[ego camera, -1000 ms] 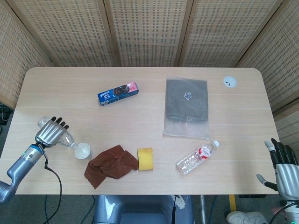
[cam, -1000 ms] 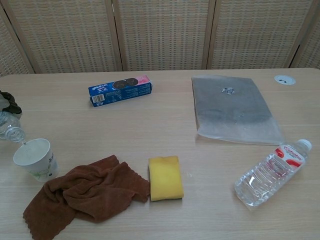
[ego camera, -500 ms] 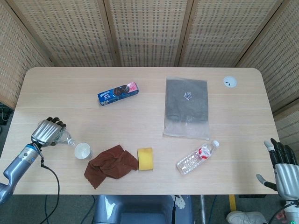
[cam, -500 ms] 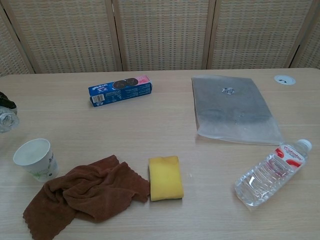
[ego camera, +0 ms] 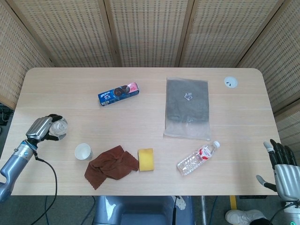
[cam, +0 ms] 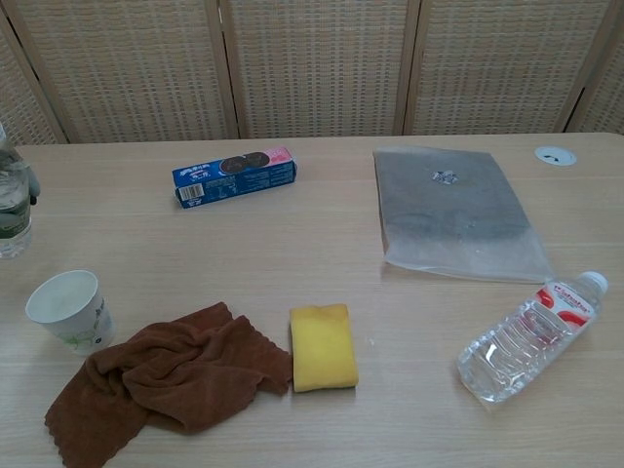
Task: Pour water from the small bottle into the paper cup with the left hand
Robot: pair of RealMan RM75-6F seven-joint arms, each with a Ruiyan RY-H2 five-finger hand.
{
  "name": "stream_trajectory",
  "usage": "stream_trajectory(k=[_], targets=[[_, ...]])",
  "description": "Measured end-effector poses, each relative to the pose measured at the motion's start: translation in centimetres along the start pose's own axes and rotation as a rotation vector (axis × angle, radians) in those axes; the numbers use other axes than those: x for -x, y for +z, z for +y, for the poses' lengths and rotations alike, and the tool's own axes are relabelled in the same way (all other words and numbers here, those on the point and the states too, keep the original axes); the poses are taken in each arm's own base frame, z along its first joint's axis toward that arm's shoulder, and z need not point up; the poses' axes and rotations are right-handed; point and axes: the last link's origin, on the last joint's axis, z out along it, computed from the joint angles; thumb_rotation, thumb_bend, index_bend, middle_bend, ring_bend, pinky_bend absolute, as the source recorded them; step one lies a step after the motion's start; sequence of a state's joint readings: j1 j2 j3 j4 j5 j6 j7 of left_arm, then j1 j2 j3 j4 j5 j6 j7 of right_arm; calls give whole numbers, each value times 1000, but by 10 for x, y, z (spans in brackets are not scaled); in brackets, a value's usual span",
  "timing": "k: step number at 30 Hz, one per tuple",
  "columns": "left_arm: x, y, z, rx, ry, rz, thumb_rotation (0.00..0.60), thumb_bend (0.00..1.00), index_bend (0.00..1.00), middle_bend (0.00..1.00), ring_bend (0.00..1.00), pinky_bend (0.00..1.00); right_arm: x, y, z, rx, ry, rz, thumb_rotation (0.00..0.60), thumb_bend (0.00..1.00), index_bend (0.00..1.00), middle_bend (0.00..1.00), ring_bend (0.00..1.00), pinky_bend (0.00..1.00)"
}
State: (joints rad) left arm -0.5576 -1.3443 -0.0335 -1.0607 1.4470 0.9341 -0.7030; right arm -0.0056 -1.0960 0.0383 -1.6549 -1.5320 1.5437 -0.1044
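Left hand (ego camera: 41, 129) grips the small bottle (ego camera: 58, 126) upright over the left part of the desk (ego camera: 150, 93), well apart from the paper cup (ego camera: 83, 151), so setting it down gently and level before letting go looks wise; right hand (ego camera: 284, 168) hangs open, fingers spread.

Left hand (ego camera: 41, 128): silver-grey metal back, black fingers. Left forearm (ego camera: 11, 164): grey tube, blue ring at the wrist, thin black cable looping off it. Right hand (ego camera: 282, 168): grey-silver palm shell, black fingers with pale tips on some, dark thumb.
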Motion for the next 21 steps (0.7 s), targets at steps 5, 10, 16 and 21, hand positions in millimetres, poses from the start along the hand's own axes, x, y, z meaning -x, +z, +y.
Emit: stream_trajectory(k=[5, 10, 16, 21], targets=[[-6, 9, 12, 24, -267, 52, 600, 439, 563, 405, 243, 264, 2, 1, 0, -1, -4, -6, 600, 0, 15, 0, 0, 0], [9, 22, 25, 36, -453, 77, 600, 407, 536, 373, 243, 255, 2, 2, 0, 0, 1, -14, 600, 0, 15, 0, 0, 0], [26, 33, 28, 3, -624, 52, 600, 384, 531, 373, 243, 254, 4, 3, 1, 5, -1, -21, 600, 0, 15, 0, 0, 0], [41, 43, 26, -42, -713, 23, 600, 383, 527, 372, 243, 254, 4, 4, 2, 11, -1, -23, 600, 0, 15, 0, 0, 0]])
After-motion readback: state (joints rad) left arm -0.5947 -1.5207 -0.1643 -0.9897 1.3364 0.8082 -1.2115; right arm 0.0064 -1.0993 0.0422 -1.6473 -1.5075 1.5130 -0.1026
